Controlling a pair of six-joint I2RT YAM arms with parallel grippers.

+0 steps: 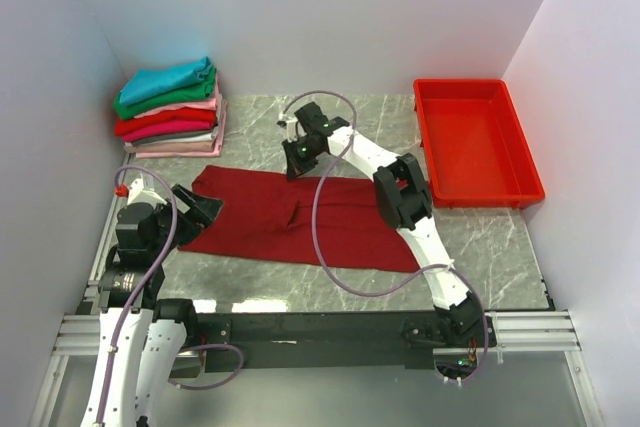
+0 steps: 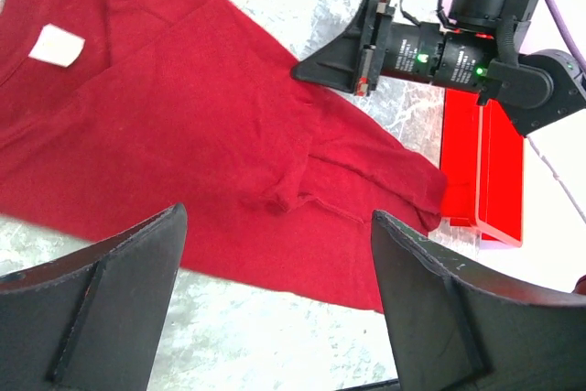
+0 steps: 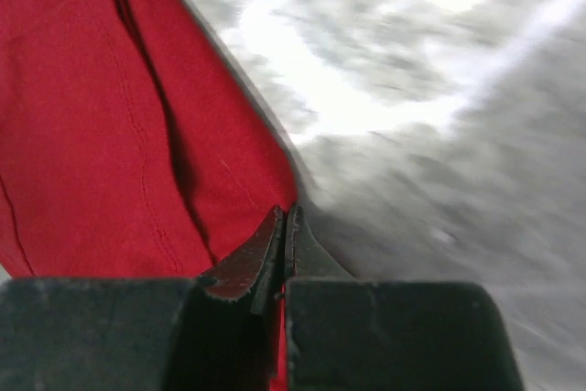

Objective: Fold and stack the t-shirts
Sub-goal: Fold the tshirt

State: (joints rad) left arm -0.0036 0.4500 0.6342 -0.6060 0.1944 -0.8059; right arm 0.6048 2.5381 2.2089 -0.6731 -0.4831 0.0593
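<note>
A large dark red t-shirt lies spread flat across the marble table, its white neck label showing in the left wrist view. My right gripper is down at the shirt's far edge, shut on the hem with a strip of red cloth between its fingers. My left gripper hovers open over the shirt's left end, and nothing sits between its fingers. A stack of folded t-shirts, teal on top over green, pink, red and grey, stands at the back left.
A bright red plastic tray sits at the back right. White walls close in the table on three sides. Bare marble lies just beyond the shirt's far edge.
</note>
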